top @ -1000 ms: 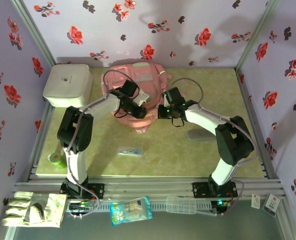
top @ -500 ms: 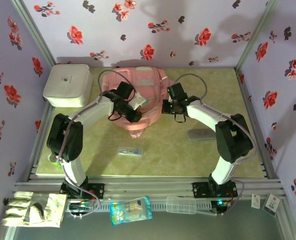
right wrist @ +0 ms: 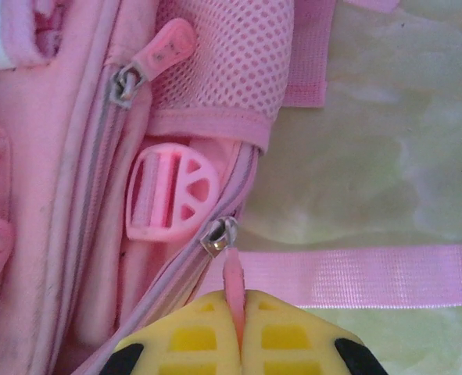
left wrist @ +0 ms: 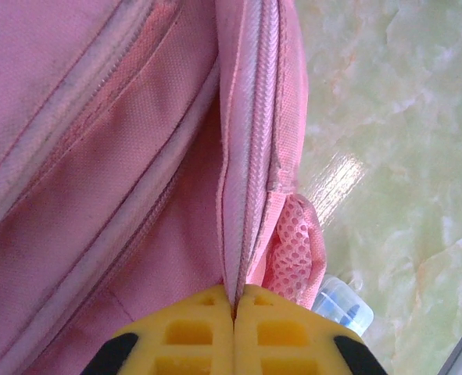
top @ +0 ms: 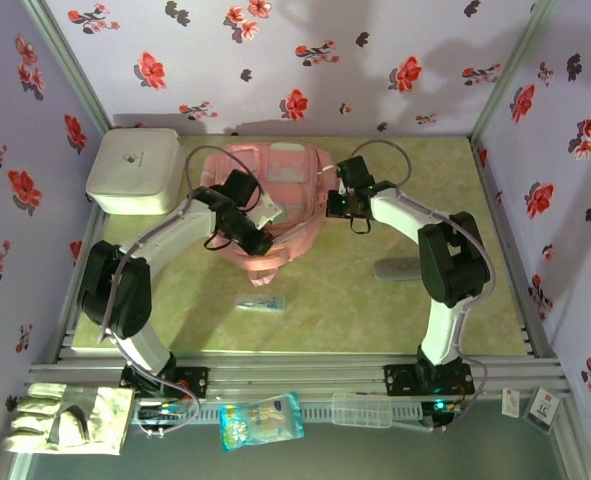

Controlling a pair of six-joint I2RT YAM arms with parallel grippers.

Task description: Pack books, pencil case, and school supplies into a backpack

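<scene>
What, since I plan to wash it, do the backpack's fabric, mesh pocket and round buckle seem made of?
Backpack: woven synthetic cloth, matte, weave lines visible. Mesh pocket: open netting, holes showing. Round buckle: probably moulded plastic, smooth, faintly glossy.

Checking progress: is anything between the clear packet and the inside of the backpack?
Yes: the zipper of the backpack looks closed where visible; on the table, nothing lies between it and the clear packet.

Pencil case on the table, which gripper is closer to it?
Right. The right gripper is behind and left of the pencil case; the left gripper is farther left, across the backpack.
</scene>
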